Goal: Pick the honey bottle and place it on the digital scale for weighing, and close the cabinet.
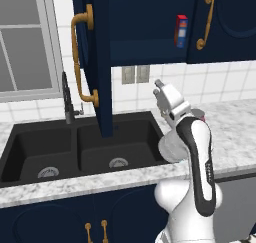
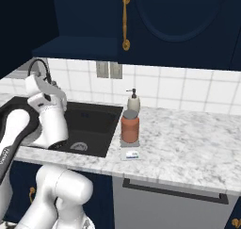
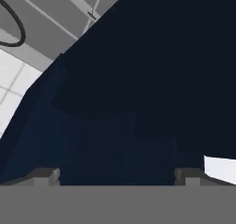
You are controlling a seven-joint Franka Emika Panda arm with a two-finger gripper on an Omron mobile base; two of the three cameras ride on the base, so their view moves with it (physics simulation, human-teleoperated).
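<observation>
The honey bottle (image 2: pixel 130 127) is stout and reddish-brown with a grey round cap, and it stands upright on the digital scale (image 2: pixel 130 151), its long axis vertical. No writing on it can be read. Left of the scale, the cabinet (image 1: pixel 95 52) door is open. The gripper (image 3: pixel 117 174) is released, holding nothing.

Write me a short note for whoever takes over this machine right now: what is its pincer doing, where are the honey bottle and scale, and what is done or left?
Pincer: open, holding nothing, pointed at the dark blue cabinet door.
Honey bottle: upright on the digital scale, on the counter right of the sink, in front of the soap dispenser.
Cabinet: left door swung open over the sink; a small red-and-blue box sits inside.
Done: bottle placed for weighing.
Left: close the open door.
</observation>
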